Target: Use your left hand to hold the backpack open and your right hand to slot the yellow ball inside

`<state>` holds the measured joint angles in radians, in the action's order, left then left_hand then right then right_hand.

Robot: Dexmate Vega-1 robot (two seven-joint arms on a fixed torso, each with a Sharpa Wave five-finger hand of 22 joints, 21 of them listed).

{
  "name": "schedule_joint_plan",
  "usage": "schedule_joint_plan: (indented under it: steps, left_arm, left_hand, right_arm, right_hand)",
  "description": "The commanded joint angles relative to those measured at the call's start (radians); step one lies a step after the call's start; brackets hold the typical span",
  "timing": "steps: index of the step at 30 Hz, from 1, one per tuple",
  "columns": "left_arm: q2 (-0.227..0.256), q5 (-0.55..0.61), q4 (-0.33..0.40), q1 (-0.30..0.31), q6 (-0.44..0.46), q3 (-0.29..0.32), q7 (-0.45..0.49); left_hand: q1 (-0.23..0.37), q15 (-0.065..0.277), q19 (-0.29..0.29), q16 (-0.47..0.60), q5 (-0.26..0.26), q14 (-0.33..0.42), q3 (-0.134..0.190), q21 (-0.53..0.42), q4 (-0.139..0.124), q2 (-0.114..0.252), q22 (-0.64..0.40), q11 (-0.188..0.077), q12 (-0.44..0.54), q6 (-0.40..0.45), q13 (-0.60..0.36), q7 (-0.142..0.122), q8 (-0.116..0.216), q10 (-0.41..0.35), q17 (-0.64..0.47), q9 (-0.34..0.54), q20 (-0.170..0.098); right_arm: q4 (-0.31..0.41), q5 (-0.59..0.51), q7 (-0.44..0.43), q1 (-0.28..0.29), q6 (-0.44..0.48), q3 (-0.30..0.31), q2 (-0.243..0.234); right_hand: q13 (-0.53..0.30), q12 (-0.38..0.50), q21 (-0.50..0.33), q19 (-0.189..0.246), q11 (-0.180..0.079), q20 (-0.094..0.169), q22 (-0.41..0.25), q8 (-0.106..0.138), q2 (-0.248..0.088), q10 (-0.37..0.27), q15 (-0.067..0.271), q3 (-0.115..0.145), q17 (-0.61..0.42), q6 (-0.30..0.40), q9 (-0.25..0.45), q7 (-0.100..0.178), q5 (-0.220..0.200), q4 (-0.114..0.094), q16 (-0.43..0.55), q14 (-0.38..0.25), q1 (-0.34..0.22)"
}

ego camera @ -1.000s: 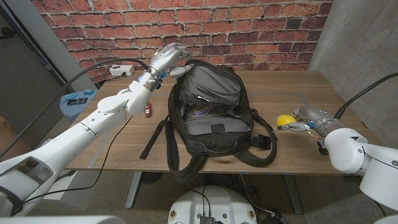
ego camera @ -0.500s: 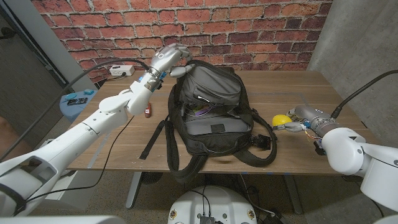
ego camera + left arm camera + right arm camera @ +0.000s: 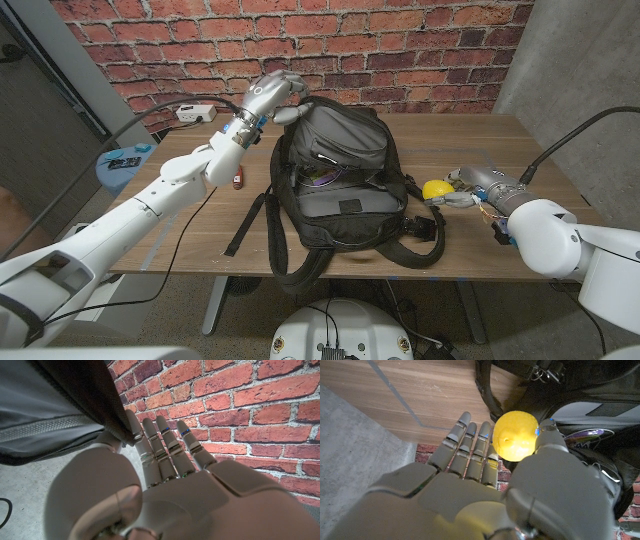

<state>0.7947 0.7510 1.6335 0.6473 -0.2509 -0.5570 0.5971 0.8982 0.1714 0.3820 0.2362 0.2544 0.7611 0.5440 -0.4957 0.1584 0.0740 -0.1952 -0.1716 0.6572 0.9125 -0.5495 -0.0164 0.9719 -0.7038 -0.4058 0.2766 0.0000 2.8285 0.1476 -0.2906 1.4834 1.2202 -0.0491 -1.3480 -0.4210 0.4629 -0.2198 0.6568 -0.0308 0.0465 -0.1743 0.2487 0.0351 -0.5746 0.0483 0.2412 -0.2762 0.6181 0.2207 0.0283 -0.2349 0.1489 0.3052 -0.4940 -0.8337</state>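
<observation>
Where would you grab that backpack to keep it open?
Probably the top rim of the backpack, from the far side, where the left hand holds it. Lifting that edge keeps the mouth gaping toward the right hand holding the yellow ball.

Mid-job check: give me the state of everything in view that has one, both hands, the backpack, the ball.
left hand: grips the backpack's top edge, holding it up.
backpack: upright on the table, main compartment unzipped and open.
yellow ball: held off the table, beside the backpack, not yet inside.
right hand: holds the yellow ball.
</observation>
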Motion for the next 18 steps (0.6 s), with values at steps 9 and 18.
schedule_joint_plan:
  steps: [9,18]
  left_arm:
    - [0.006,-0.006,-0.005,0.014,0.005,0.010,0.023]
    - [0.007,-0.008,-0.008,0.011,-0.001,0.009,0.025]
  left_hand:
    - [0.003,0.000,-0.005,-0.001,0.007,0.005,-0.002,-0.007,0.003,0.005,-0.003,-0.020,-0.004,-0.002,-0.002,0.002,0.010,-0.026,-0.005,-0.001,0.002]
    - [0.002,0.000,-0.007,-0.002,0.006,0.006,-0.001,-0.008,0.003,0.004,-0.002,-0.022,-0.005,-0.003,-0.003,0.001,0.011,-0.026,-0.004,-0.002,0.001]
  right_arm:
    - [-0.018,0.080,-0.005,-0.083,-0.162,-0.042,0.015]
    - [-0.036,0.111,-0.001,-0.057,-0.236,-0.007,0.066]
  right_hand:
    - [-0.001,0.006,0.005,0.003,0.004,0.000,-0.006,0.004,-0.008,-0.012,0.087,-0.001,-0.004,0.016,0.006,0.000,0.005,0.002,-0.001,-0.007,-0.019]
    - [0.001,0.008,0.004,0.005,0.007,0.001,-0.006,0.003,-0.013,-0.019,0.087,-0.001,-0.006,0.020,0.006,-0.001,0.007,0.003,0.001,-0.012,-0.027]
